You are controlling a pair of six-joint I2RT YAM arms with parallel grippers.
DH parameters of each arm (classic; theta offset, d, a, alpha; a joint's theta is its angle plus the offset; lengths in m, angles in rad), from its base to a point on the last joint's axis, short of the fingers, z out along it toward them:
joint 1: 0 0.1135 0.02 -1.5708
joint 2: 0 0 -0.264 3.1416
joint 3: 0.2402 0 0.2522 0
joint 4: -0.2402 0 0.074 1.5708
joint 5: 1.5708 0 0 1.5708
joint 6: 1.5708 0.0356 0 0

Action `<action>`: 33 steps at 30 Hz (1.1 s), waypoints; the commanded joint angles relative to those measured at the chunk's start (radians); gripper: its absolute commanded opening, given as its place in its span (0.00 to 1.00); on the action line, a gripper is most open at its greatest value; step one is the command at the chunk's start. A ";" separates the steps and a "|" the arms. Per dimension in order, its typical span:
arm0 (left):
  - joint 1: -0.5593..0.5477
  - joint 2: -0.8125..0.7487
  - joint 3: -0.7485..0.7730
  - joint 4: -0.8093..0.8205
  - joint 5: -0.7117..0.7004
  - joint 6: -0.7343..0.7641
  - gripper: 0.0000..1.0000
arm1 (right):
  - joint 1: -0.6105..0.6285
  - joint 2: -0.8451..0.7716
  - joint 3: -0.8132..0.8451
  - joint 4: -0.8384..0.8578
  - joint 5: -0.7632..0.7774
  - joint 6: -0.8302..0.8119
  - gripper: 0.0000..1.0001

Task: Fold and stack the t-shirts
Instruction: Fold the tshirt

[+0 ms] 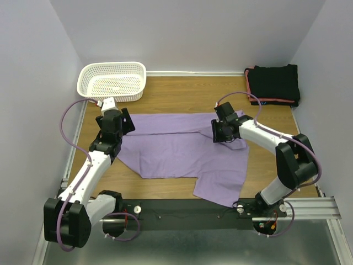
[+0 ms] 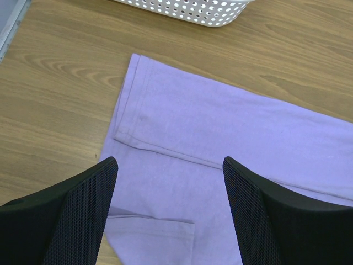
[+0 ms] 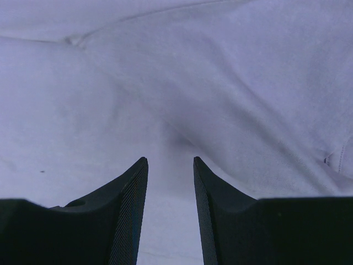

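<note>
The lavender t-shirt (image 1: 182, 152) lies spread and partly folded across the middle of the table. My left gripper (image 1: 126, 123) hovers over its left end, jaws wide open and empty. In the left wrist view (image 2: 170, 165) the shirt's hemmed left edge (image 2: 129, 105) lies just ahead of the fingers. My right gripper (image 1: 223, 134) is low over the shirt's right part. In the right wrist view (image 3: 170, 160) the jaws stand a narrow gap apart, and the cloth (image 3: 182, 83) fills the view. Folded black shirts (image 1: 274, 83), one with a coral-red edge (image 1: 249, 88), are stacked at the back right corner.
A white mesh basket (image 1: 113, 81) stands at the back left, just behind my left gripper; its rim shows in the left wrist view (image 2: 187, 10). Grey walls close in the table on three sides. Bare wood (image 1: 187, 94) lies between the basket and the black stack.
</note>
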 commanded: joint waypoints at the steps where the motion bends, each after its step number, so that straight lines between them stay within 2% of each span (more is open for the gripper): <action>1: -0.003 0.001 0.012 0.018 -0.022 0.013 0.85 | 0.010 0.046 0.019 -0.038 0.110 -0.026 0.46; 6: -0.003 0.018 0.020 0.019 -0.019 0.014 0.85 | 0.022 0.070 0.035 -0.040 0.150 -0.040 0.47; 9: -0.003 0.026 0.018 0.018 -0.010 0.016 0.85 | 0.039 0.069 0.058 -0.038 0.120 -0.040 0.47; 13: -0.001 0.026 0.023 0.016 -0.026 0.003 0.85 | 0.121 0.078 0.126 0.010 -0.052 -0.037 0.47; 14: -0.001 0.026 0.027 0.009 -0.034 -0.001 0.85 | 0.137 0.087 0.134 0.033 -0.169 -0.027 0.47; 15: 0.000 0.021 0.030 0.006 -0.051 -0.007 0.85 | 0.149 0.109 0.140 0.063 -0.224 -0.003 0.47; 17: 0.000 0.019 0.032 0.005 -0.059 -0.009 0.85 | 0.171 0.133 0.140 0.182 -0.371 0.100 0.47; 19: 0.000 0.019 0.020 0.004 -0.042 -0.007 0.85 | 0.187 0.179 0.146 0.286 -0.419 0.163 0.49; 23: -0.036 0.053 0.021 -0.085 -0.004 -0.084 0.79 | 0.195 0.198 0.167 0.301 -0.350 0.223 0.50; 25: -0.067 0.119 0.049 -0.157 -0.036 -0.146 0.78 | 0.194 0.176 0.143 0.301 -0.310 0.218 0.51; 29: -0.116 0.229 0.121 -0.313 -0.051 -0.225 0.74 | 0.194 0.077 0.072 0.298 -0.188 0.200 0.53; 33: -0.138 0.292 0.142 -0.389 -0.036 -0.296 0.70 | 0.194 -0.014 0.002 0.279 -0.079 0.171 0.56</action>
